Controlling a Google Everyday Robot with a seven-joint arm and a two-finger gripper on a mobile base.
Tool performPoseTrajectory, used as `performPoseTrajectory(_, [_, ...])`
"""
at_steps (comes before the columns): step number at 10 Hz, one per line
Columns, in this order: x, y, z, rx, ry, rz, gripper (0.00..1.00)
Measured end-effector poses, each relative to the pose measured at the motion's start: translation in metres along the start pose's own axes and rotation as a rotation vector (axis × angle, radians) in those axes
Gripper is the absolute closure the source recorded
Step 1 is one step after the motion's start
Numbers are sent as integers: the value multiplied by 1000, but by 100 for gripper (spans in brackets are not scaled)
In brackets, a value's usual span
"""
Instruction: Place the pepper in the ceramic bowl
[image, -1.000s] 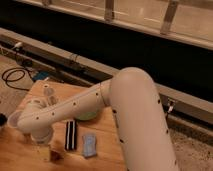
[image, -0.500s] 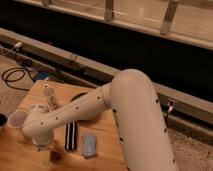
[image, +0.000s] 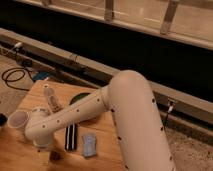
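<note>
My white arm sweeps from the lower right across the wooden table (image: 112, 132). The gripper (image: 45, 157) hangs at the arm's end over the table's near left part, close to the surface. A small dark glossy thing (image: 56, 156), likely the pepper, lies right beside the gripper; I cannot tell whether it is held. The ceramic bowl (image: 77, 98) sits further back at mid-table. Only a dark green edge of it shows behind the arm.
A white cup (image: 17, 120) stands left of the wrist. A pale bottle (image: 51, 100) stands behind it. A black-and-white striped block (image: 71, 137) and a blue-grey object (image: 90, 145) lie right of the gripper. Cables lie on the floor at the far left.
The wrist and gripper have moved down and toward the table's near edge. The white cup is still in sight beside the wrist.
</note>
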Motion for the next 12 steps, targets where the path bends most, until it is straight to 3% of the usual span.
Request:
performPoseTrajectory(2, [1, 0, 5, 2, 1, 7, 30])
performPoseTrajectory(6, [2, 2, 4, 14, 14, 4, 72])
performPoseTrajectory(9, [1, 3, -3, 29, 22, -2, 97])
performPoseTrajectory(12, [1, -4, -17, 52, 40, -7, 100])
